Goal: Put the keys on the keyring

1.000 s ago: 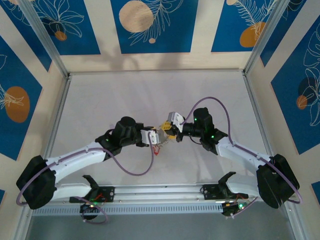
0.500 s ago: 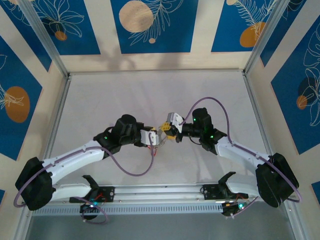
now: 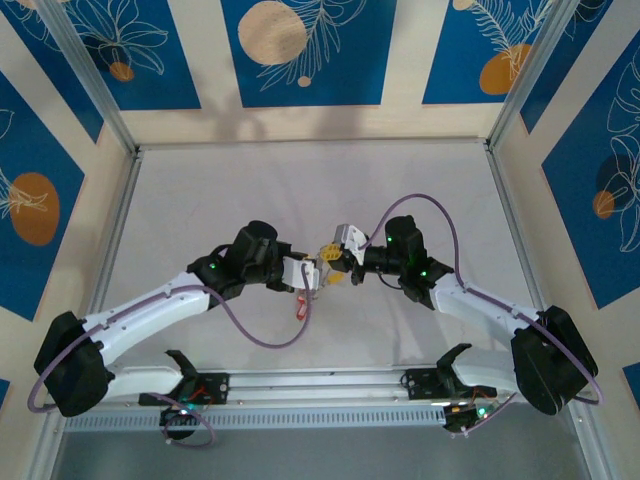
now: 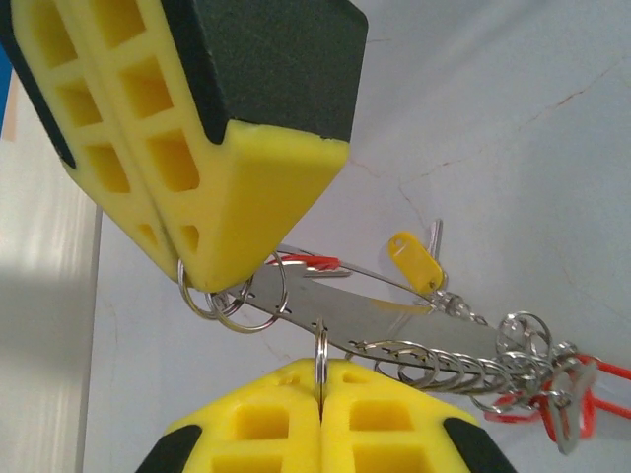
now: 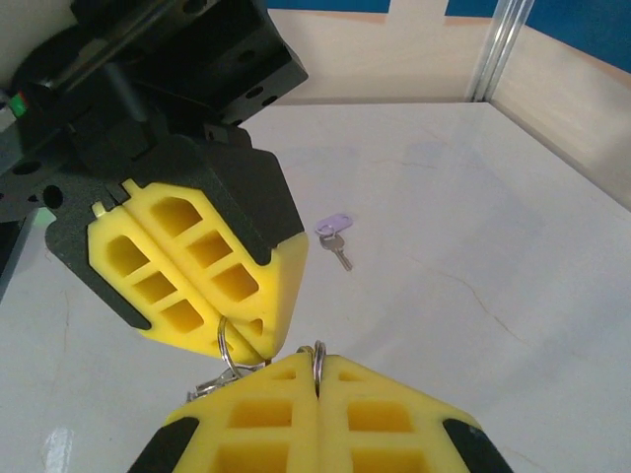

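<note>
Over the last second my left arm has kept its elbow nearly in place and nudged its wrist a touch closer to the other arm, while my right arm has barely shifted. The red key point(image 3: 303, 308) now dangles a little lower beneath the keyring point(image 4: 325, 307) than it did. Both hands are still clenched. The left gripper point(image 4: 320, 372) pinches a small split ring just under the keyring's flat grey band. The right gripper point(image 5: 315, 372) pinches another small ring, with the left fingers just beside it. So the keyring hangs in the air, stretched between the two grippers above the table point(image 5: 493, 246). A row of small split rings point(image 4: 434, 365) is strung along its lower edge. The yellow key point(image 4: 414, 258) sits just above the band, and red tags hang at the end of the band away from the two grips. I read the shift as a small re-aiming of the bunch, not a finished step: nothing has been let go, and I cannot tell whether a ring has just passed onto the band. The purple key point(image 5: 335, 229) lies flat on the table, well apart from the keyring, so that one at least is left to do. I can read no brand, label or writing anywhere; the wall panels point(image 3: 300, 50) carry only blue fields, orange discs and leaf drawings.
</note>
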`<state>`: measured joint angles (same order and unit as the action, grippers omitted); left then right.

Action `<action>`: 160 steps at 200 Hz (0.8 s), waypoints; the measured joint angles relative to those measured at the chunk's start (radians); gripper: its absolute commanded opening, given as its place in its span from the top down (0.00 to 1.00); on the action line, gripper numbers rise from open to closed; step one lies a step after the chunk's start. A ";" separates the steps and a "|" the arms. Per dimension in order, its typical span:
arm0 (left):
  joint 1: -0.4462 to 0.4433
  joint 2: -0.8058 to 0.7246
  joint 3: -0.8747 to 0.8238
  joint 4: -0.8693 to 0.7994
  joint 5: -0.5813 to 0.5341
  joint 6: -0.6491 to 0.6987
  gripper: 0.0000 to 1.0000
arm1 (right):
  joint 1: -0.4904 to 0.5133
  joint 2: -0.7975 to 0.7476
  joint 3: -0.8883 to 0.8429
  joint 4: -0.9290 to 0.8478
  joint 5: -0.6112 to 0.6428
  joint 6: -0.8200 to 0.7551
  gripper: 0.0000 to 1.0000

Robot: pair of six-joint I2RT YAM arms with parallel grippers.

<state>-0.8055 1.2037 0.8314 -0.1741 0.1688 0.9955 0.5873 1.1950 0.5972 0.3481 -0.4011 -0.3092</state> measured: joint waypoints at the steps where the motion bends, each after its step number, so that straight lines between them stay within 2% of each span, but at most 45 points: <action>1: 0.000 0.000 0.000 0.000 0.001 -0.002 0.81 | 0.000 0.000 0.000 0.001 0.000 0.000 1.00; 12: 0.002 0.000 0.000 0.001 0.013 -0.011 0.73 | 0.000 -0.001 -0.008 0.011 -0.007 0.000 1.00; 63: 0.044 -0.038 -0.001 0.001 0.129 -0.108 0.64 | 0.000 -0.004 -0.039 0.027 -0.035 -0.023 1.00; 111: 0.132 -0.103 -0.001 -0.014 0.276 -0.180 0.64 | 0.011 -0.045 -0.051 0.045 -0.071 -0.122 1.00; 160: 0.140 -0.026 0.000 -0.026 0.376 -0.209 0.66 | 0.022 -0.040 -0.047 0.023 -0.074 -0.214 1.00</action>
<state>-0.6655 1.1782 0.8310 -0.2005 0.5446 0.7864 0.6094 1.1549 0.5499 0.3706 -0.4751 -0.5228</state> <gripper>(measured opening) 0.348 0.061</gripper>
